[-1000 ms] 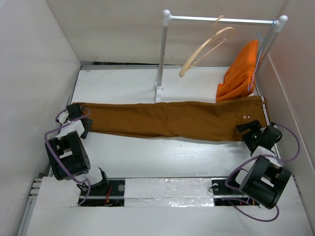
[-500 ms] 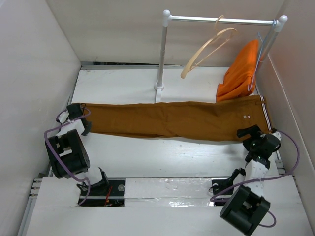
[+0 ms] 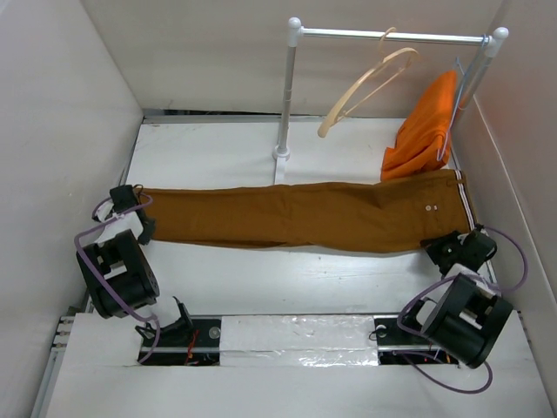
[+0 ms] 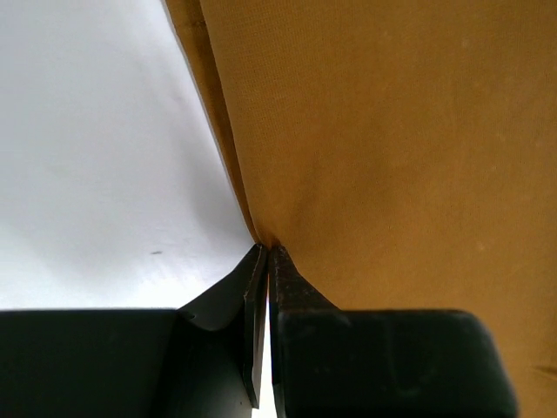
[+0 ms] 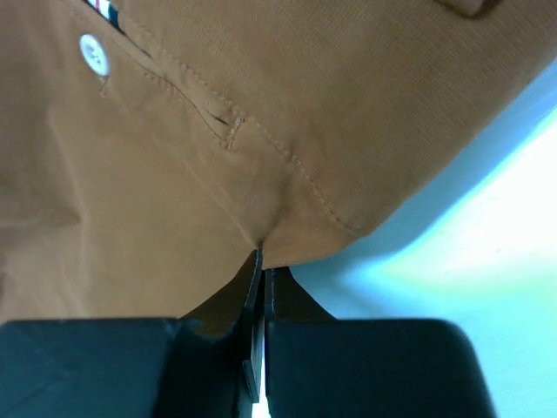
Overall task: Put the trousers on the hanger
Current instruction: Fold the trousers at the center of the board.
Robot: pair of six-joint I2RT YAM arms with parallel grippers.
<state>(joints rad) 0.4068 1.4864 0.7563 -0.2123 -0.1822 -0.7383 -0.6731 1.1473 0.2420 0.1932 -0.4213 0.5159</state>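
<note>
The trousers [image 3: 305, 216] lie flat across the worktop [image 3: 209, 148], stretched left to right: cuffs at the left, striped waistband [image 3: 466, 198] at the right, in front of the rail [image 3: 392, 36] stand.

On the cuff end the left pincer [image 4: 264, 254] is pressed together, pinching the near edge of the fabric. Its wrist view shows a small pucker of brown cloth drawn into the tips, white worktop to the left of them, brown fabric to the right.

On the waist end the right pincer [image 5: 261, 259] is clamped too, nipping the near edge of the trousers just below a stitched seam. A pale button [image 5: 92, 54] sits up and left of it in that view. Both grips sit low, at worktop level.

At the back the hanger [image 3: 365, 85] hangs from the rail, tilted, well apart from the trousers, neither arm near it.

An orange garment [image 3: 425, 126] hangs at the right end of the rail, its lower hem just behind the waist end of the trousers. Touching or a gap, can't tell from this angle.
</note>
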